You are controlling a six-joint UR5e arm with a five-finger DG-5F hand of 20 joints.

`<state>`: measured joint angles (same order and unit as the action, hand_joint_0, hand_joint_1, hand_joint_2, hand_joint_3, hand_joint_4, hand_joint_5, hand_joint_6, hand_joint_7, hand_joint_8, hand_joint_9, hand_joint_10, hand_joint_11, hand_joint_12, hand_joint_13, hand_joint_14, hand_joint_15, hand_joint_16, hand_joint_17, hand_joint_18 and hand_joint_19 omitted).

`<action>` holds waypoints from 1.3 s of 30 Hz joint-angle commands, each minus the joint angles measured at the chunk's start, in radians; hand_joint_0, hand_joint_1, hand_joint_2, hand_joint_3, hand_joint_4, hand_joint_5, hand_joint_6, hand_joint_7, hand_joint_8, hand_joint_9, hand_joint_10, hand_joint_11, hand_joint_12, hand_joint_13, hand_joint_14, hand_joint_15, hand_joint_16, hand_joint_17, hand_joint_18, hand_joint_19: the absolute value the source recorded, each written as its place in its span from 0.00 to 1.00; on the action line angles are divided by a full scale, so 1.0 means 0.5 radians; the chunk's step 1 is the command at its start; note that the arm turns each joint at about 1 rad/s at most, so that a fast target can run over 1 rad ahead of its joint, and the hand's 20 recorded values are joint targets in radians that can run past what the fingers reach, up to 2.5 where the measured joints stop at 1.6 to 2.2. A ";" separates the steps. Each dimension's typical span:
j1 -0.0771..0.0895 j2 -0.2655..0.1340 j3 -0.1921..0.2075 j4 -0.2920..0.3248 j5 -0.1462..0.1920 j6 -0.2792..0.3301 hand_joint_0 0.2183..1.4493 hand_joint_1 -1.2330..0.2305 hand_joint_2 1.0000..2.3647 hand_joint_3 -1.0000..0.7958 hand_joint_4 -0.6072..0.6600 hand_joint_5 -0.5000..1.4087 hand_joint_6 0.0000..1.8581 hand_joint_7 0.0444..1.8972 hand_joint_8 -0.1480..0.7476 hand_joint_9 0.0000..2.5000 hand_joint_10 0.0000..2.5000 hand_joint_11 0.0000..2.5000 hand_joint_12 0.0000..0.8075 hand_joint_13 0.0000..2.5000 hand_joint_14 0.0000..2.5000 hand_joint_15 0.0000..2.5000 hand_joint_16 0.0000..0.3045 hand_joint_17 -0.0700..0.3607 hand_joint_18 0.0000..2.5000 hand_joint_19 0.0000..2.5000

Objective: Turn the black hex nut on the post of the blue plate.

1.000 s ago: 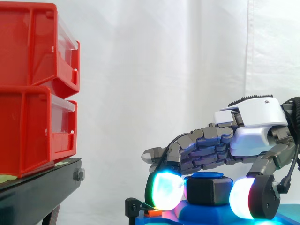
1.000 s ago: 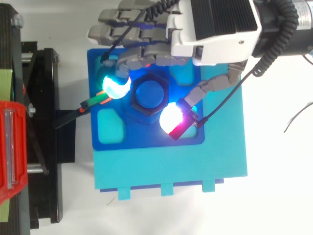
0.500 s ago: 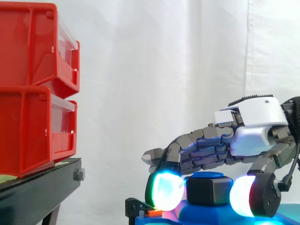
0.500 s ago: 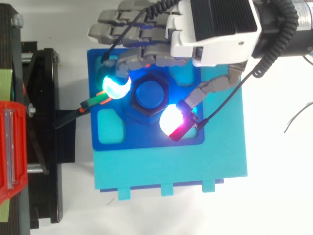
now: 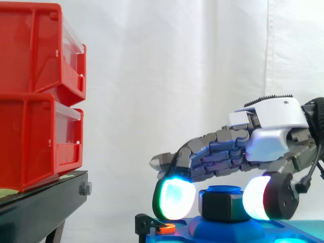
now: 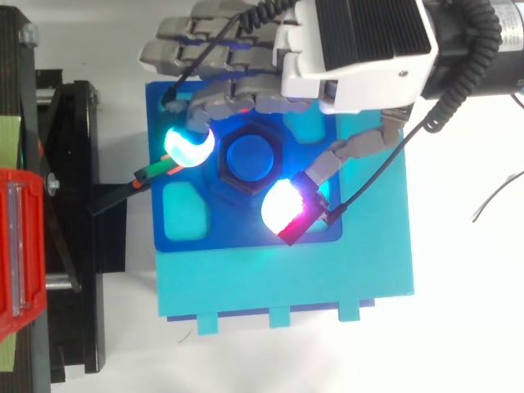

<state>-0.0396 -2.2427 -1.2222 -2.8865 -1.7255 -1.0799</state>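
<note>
The black hex nut (image 5: 223, 207) sits on the blue post (image 6: 250, 158) in the middle of the dark blue plate (image 6: 246, 231). My hand (image 5: 271, 132) hovers just over it, reaching in from the right. One glowing cyan fingertip (image 6: 188, 146) stands off the nut's left side. The thumb's white and red pad (image 6: 283, 210) stands off its near right corner. Narrow gaps show between both pads and the nut (image 6: 235, 187). The other fingers stretch out behind the post, and the hand is open.
The blue plate rests on a light cyan base (image 6: 286, 282). A small black clip with an orange tip (image 6: 151, 172) sticks out at the plate's left edge. Red bins (image 5: 38, 96) on a black stand (image 5: 43, 202) rise to the left.
My hand has lifted slightly. The cyan fingertip has drawn left and the thumb pad with it. The nut stays on the post.
</note>
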 commanded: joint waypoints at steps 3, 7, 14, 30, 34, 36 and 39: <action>-0.010 0.003 0.122 -0.164 -0.034 -0.003 0.12 0.37 0.00 0.28 0.58 0.11 0.27 0.39 0.35 0.00 0.00 0.00 0.41 0.00 0.00 0.00 0.16 0.42 0.00 0.00; -0.013 0.003 0.183 -0.243 -0.037 -0.018 0.12 0.37 0.00 0.28 0.58 0.11 0.27 0.39 0.35 0.00 0.00 0.00 0.41 0.00 0.00 0.00 0.17 0.43 0.00 0.00; -0.031 0.006 0.238 -0.341 -0.086 -0.040 0.12 0.39 0.00 0.28 0.58 0.11 0.27 0.39 0.35 0.00 0.00 0.00 0.41 0.00 0.00 0.00 0.17 0.43 0.00 0.00; -0.010 0.405 0.137 -0.670 0.070 -0.153 0.13 0.48 0.00 0.28 0.59 0.11 0.27 0.38 0.36 0.00 0.00 0.00 0.42 0.00 0.00 0.00 0.17 0.43 0.00 0.00; 0.036 0.635 -0.148 -0.565 0.239 -0.169 0.14 0.49 0.00 0.28 0.58 0.11 0.27 0.38 0.36 0.00 0.00 0.00 0.41 0.00 0.00 0.00 0.16 0.42 0.00 0.00; 0.061 0.739 -0.289 -0.480 0.343 -0.160 0.14 0.49 0.00 0.28 0.58 0.11 0.27 0.38 0.36 0.00 0.00 0.00 0.42 0.00 0.00 0.00 0.16 0.42 0.00 0.00; 0.180 0.939 -0.599 -0.277 0.604 -0.074 0.14 0.49 0.00 0.28 0.58 0.11 0.27 0.38 0.36 0.00 0.00 0.00 0.41 0.00 0.00 0.00 0.16 0.42 0.00 0.00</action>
<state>-0.0059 -1.8887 -1.3054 -3.1281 -1.5641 -1.1538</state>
